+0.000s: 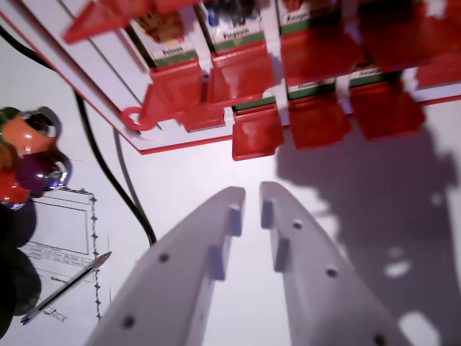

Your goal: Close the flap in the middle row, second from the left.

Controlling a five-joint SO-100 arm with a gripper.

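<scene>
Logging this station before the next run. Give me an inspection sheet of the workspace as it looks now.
Surface: white tabletop, shadowed at the wrist view's right.
Job's things: white board with red hinged plastic flaps, several standing open over picture cards; the target row cannot be told.
Clutter: silver pen on a printed paper sheet; colourful toy figures at the wrist view's left.
Grippers: white gripper, slightly parted, holding nothing, short of the board.
Cables: black cable running beside the board.
Surroundings: nothing seen.
</scene>
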